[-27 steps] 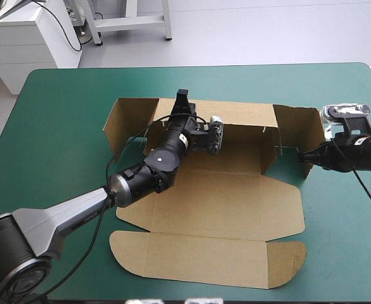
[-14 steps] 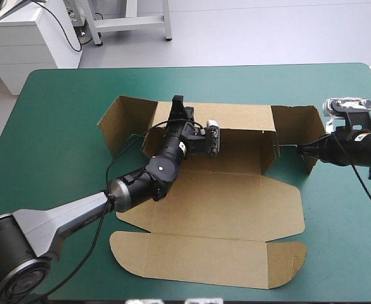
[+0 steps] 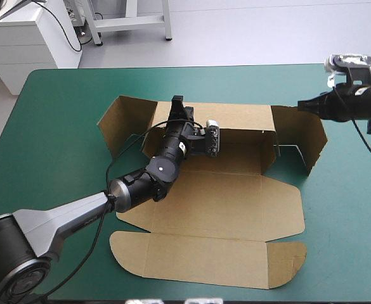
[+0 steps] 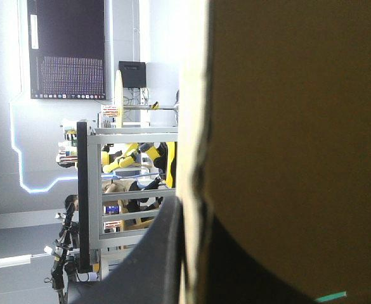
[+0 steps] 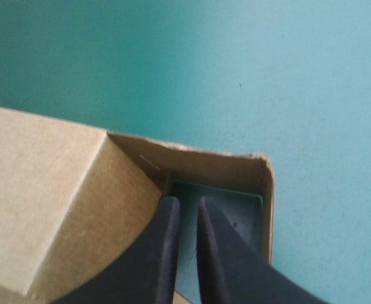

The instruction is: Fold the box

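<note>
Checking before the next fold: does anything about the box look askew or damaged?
No damage shows. The box has its back wall upright in the left gripper, but both end flaps splay outward at an angle, and the right one is not held by the right gripper.

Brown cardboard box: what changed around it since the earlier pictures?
The right black-fingered gripper pulled away from the right end wall of the brown cardboard box, toward the table's far edge. The left gripper stays clamped on the back wall, barely shifted; the lid lies flat as before.
</note>
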Available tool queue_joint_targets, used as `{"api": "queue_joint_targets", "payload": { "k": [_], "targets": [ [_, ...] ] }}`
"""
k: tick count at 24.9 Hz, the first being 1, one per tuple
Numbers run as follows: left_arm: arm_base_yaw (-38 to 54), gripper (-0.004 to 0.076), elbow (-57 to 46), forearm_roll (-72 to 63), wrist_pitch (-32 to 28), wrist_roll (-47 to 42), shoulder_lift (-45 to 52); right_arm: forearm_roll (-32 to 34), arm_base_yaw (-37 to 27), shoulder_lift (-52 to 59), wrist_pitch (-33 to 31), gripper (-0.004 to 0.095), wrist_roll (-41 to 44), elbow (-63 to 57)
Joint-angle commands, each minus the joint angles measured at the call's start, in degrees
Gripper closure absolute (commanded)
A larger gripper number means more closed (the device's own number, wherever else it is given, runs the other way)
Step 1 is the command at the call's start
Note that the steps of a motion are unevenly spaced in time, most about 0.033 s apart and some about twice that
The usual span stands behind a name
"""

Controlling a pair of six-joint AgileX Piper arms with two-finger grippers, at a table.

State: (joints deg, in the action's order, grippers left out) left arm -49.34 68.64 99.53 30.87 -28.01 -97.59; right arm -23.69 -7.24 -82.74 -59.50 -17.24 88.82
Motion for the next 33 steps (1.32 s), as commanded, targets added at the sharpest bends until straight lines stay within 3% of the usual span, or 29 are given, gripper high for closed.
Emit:
{"api": "queue_joint_targets", "payload": {
  "k": [1, 5, 12, 16, 21, 33],
  "targets": [
    [-0.3, 0.0731, 0.9, 3.0, 1.8, -1.1, 2.7, -1.5, -0.3, -3.5, -0.2, 0.0821, 0.0, 8.7],
    [-0.3, 0.0731, 0.9, 3.0, 1.8, -1.1, 2.7, -0.3, -0.3, -12.1, -3.7, 0.0821, 2.0, 17.6],
    [-0.3, 0.0731, 0.9, 3.0, 1.8, -1.2, 2.7, 0.5, -0.2, -20.1, -5.2, 0.0821, 3.6, 20.6],
    [-0.3, 0.0731, 0.9, 3.0, 1.8, -1.2, 2.7, 3.0, 1.0, -20.5, -8.6, 0.0825, 3.0, 20.6],
    [-0.3, 0.0731, 0.9, 2.9, 1.6, -1.3, 2.7, 5.8, 3.5, -20.7, -11.1, 0.0928, 3.1, 20.5],
    [-0.3, 0.0731, 0.9, 2.7, 1.9, -1.3, 2.7, 7.4, 8.4, -13.3, -11.8, 0.0927, 4.6, 10.5]
  ]
}}
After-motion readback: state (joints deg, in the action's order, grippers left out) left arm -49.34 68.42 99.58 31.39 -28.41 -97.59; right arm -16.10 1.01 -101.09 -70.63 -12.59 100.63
